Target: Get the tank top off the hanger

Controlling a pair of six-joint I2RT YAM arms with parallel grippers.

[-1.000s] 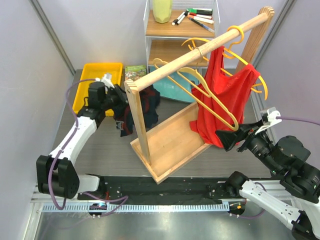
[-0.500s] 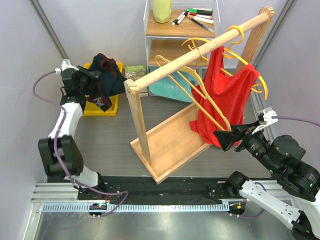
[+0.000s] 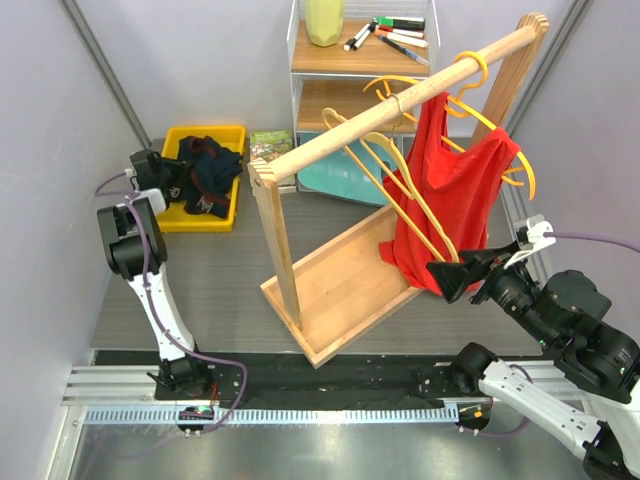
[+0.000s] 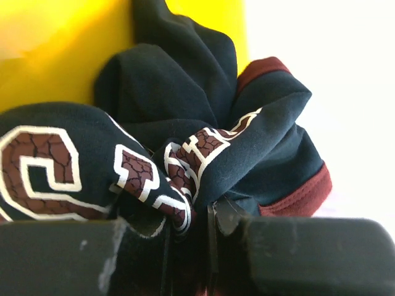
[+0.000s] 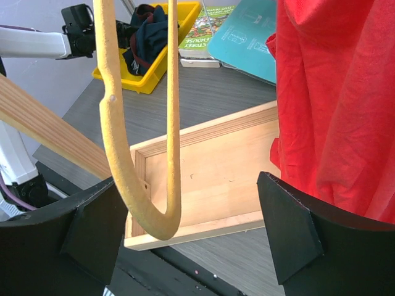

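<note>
Tank top (image 3: 455, 190) — matt cloth; rack (image 3: 340, 272) — smooth wood.

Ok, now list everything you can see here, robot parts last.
Tank top: one, red, hung on a hanger on the rack's rail.
Hangers: several, yellow, on the same rail.
Rack: one, light wood, mid-table.
Bin: one, yellow, far left.
Jersey: one, navy with maroon lettering, in the bin.
Shelf unit: one, wood and white wire, at the back.
Markers: several, mixed colours, top shelf.
Vase: one, pale green, top shelf.
Book: one, green cover, beside the bin.
Board: one, teal, behind the rack.
Left gripper: black, at the bin, shut on the jersey.
Right gripper: black, open, beside the tank top, at an empty hanger's end.
</note>
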